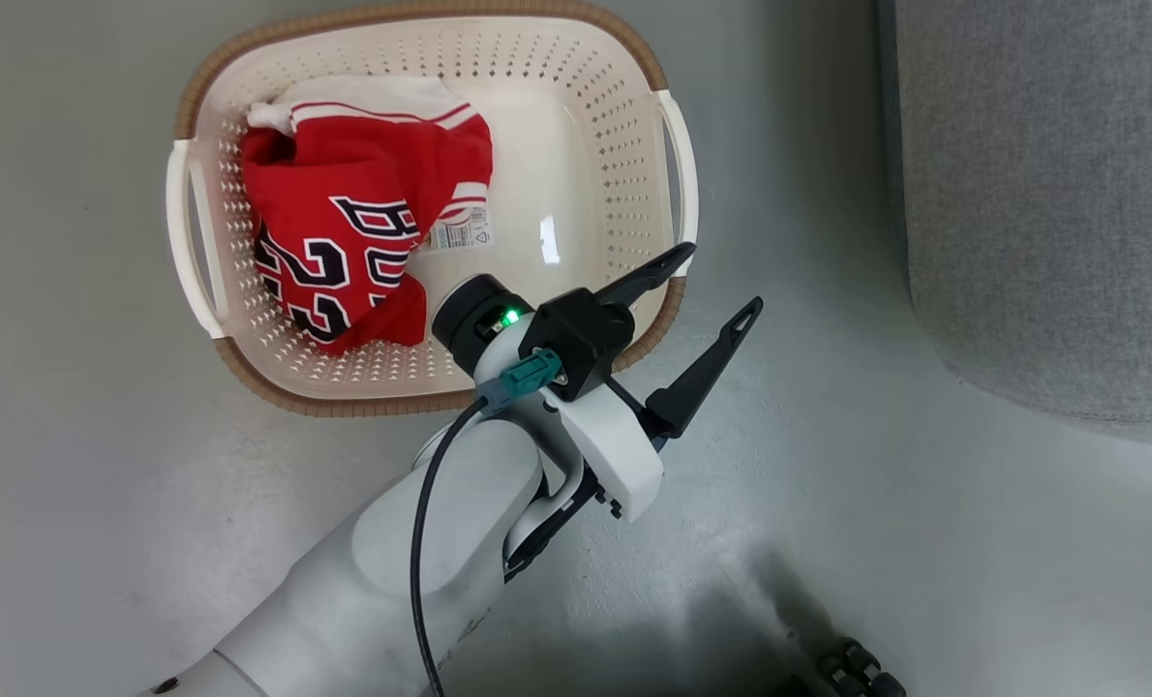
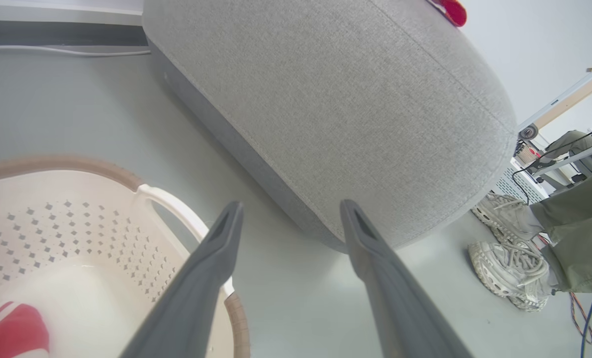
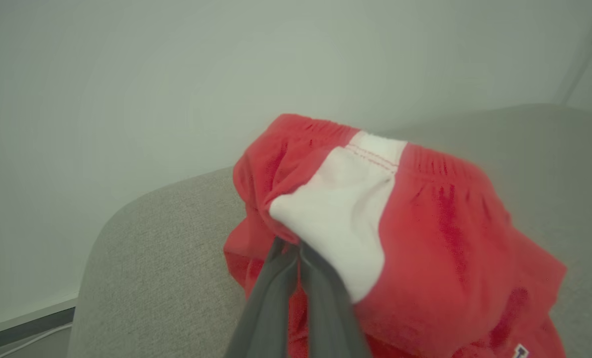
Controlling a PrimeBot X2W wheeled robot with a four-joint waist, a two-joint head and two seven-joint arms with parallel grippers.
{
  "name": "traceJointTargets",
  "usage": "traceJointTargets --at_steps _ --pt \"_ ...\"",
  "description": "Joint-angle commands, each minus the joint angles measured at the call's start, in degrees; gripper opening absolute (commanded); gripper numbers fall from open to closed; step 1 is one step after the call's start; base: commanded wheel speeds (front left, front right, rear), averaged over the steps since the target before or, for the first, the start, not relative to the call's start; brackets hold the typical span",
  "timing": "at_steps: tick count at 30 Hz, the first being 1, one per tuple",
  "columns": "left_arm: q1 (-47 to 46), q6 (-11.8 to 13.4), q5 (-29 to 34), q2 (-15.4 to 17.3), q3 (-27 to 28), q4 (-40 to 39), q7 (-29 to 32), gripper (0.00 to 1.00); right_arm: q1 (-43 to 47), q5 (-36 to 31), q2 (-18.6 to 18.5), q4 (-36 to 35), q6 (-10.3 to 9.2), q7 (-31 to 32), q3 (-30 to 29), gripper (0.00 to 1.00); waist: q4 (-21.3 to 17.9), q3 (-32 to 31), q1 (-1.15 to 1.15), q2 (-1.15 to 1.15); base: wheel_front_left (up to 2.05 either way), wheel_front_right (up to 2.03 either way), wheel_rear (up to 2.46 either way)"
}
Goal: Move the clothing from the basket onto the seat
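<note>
Beside the basket (image 1: 421, 402) on the floor (image 1: 102, 484), my left fingers (image 1: 702, 368) stand wide apart and hold nothing. They reach past the basket's near corner and point toward the sofa (image 1: 1050, 194). One red jersey (image 1: 363, 223) with a dark "23" lies crumpled in the left part of the basket, touching its wall. My right fingers (image 3: 276, 288) are pressed together on the other red garment (image 3: 425, 238), at its white side panel, over the grey sofa. Whether this cloth rests on the sofa, I cannot tell. Near the sofa's rounded end stand a person's pale shoes (image 2: 510, 263).
</note>
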Motion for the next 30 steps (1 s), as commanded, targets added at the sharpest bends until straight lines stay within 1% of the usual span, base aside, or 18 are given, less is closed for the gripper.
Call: traceJointTargets --at_steps 1,4,7,8,9,10,13,15,19,22,27,30 --pt "1.4 0.5 -0.3 -0.3 1.4 -2.0 -0.3 1.00 3.9 2.9 -2.6 -1.7 0.08 -0.3 2.5 0.00 0.3 -1.0 0.00 0.00 0.00 0.00 0.00" --pt "1.6 0.6 -0.3 -0.3 1.8 -2.6 -0.3 1.00 7.5 8.2 -3.7 -2.9 0.08 -0.3 6.3 0.00 1.0 -2.1 0.00 0.00 0.00 0.00 0.00" --pt "1.9 0.8 -0.2 -0.3 2.6 -3.2 -0.3 1.00 10.1 11.8 -4.8 -3.8 0.08 -0.3 8.3 0.00 1.7 -3.4 0.00 0.00 0.00 0.00 0.00" --pt "2.1 0.9 -0.2 -0.3 3.0 -3.5 -0.3 1.00 10.8 12.7 -5.0 -4.2 0.08 -0.3 8.7 0.44 1.9 -3.8 0.00 0.00 0.00 0.00 0.00" --pt "2.4 1.0 -0.2 -0.3 3.5 -3.7 -0.3 1.00 11.5 13.5 -5.2 -5.0 0.08 -0.3 9.2 0.83 2.1 -4.3 0.00 0.00 0.00 0.00 0.00" --pt "2.7 1.1 -0.1 -0.3 4.0 -4.0 -0.3 1.00 12.2 14.3 -5.3 -6.0 0.08 -0.3 9.4 1.00 2.3 -4.8 0.00 0.00 0.00 0.00 0.00" --pt "4.0 1.7 0.4 -0.3 6.2 -4.9 -0.3 1.00 15.0 17.0 -4.5 -9.4 0.08 -0.3 10.1 1.00 3.0 -6.8 0.00 0.00 0.00 0.00 0.00" --pt "5.4 2.0 0.5 -0.3 8.3 -5.7 -0.3 1.00 17.4 17.0 -4.6 -12.6 0.08 -0.3 12.5 1.00 3.4 -8.4 0.00 0.00 0.00 0.00 0.00" --pt "8.3 2.7 2.1 -0.3 12.4 -6.7 -0.3 1.00 21.3 18.2 -4.3 -17.5 0.08 -0.3 14.3 1.00 4.1 -12.0 0.00 0.00 0.00 0.00 0.00" --pt "10.4 3.3 3.6 -0.3 15.6 -7.3 -0.3 1.00 23.5 17.9 -3.5 -20.7 0.08 -0.3 14.4 1.00 4.8 -14.7 0.00 0.00 0.00 0.00 0.00" --pt "14.8 2.7 4.1 -0.3 21.5 -8.9 -0.3 1.00 27.7 16.5 -2.3 -25.4 0.08 -0.3 14.6 1.00 6.0 -19.8 0.00 0.00 0.00 0.00 0.00" --pt "17.7 3.3 5.5 -0.3 25.5 -9.4 -0.3 1.00 30.5 14.8 -1.2 -27.2 0.08 -0.3 14.3 1.00 6.9 -23.1 0.00 0.00 0.00 0.00 0.00"
